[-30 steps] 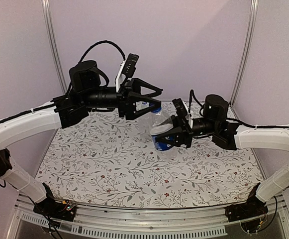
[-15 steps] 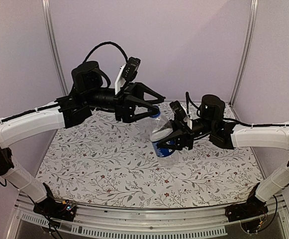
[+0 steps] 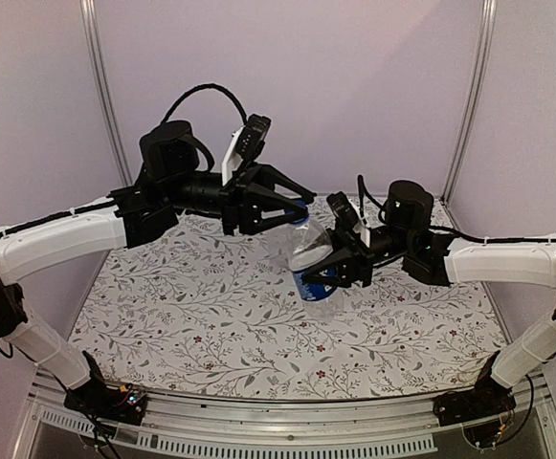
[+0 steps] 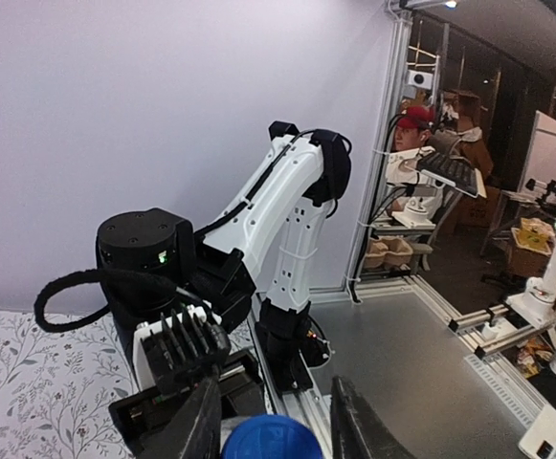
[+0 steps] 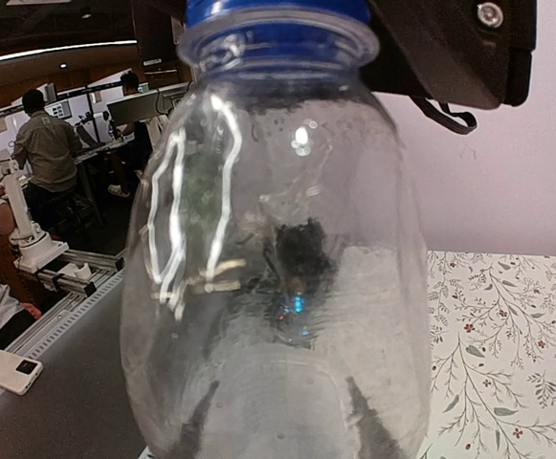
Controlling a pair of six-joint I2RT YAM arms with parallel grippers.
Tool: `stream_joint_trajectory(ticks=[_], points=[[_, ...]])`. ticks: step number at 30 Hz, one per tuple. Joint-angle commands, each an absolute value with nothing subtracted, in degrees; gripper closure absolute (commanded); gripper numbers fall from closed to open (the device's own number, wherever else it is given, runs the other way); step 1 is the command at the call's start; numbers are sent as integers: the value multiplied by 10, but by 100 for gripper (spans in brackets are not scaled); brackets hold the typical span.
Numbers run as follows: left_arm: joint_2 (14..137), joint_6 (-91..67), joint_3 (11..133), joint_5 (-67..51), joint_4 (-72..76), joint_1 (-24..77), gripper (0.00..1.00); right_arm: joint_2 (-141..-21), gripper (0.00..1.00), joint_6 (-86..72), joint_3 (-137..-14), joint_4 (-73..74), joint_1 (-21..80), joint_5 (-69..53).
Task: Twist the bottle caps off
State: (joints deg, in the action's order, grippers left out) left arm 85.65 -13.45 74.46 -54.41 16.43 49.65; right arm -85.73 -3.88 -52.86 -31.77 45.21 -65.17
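Observation:
A clear bottle [image 3: 313,251] with a dark blue label band [image 3: 312,285] is held tilted above the floral table. My right gripper [image 3: 335,270] is shut on its body. In the right wrist view the bottle [image 5: 278,287] fills the frame, and the dark fingers [image 5: 204,426] show through its plastic. The blue bottle cap [image 3: 300,214] is on the neck. My left gripper [image 3: 295,208] reaches in from the left and is closing around the cap. In the left wrist view the cap [image 4: 272,438] sits between the fingers [image 4: 201,421], with a sliver of gap on the right side.
A floral cloth [image 3: 211,316] covers the table, with metal posts [image 3: 100,86] and lilac walls behind. The right arm's white link [image 4: 292,210] stands beyond the cap in the left wrist view. People and benches show outside the cell.
The left gripper's jaws are narrowing from wide apart to close around the blue cap. The bottle and the right gripper shifted slightly, then held still.

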Motion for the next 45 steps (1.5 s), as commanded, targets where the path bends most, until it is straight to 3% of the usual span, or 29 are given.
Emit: stream_joint_trajectory(ticks=[1,5,13,18,26,30,34,41,45], points=[[862,-126,738,-543,170,489,64,-860,68,-44,-541,-331,449,-649],[863,-122,738,-538,161,489,73,-855,68,-44,-538,-330,447,-628],[856,-125,742,-461,139,495,100,-839,68,-24,-539,-284,437,-505],[848,-138,752,-353,119,512,100,-829,66,-7,-539,-269,437,-404],[858,-161,800,-59,33,583,100,-825,64,-6,-541,-262,437,-260],[875,-168,835,34,2,603,100,-816,64,16,-532,-267,450,-184],[883,-179,842,68,2,610,100,-804,64,32,-522,-278,468,-107],[894,-184,853,78,2,613,90,-791,64,30,-505,-290,474,-58],[883,-170,843,56,14,612,76,-787,63,38,-500,-291,474,-98]])
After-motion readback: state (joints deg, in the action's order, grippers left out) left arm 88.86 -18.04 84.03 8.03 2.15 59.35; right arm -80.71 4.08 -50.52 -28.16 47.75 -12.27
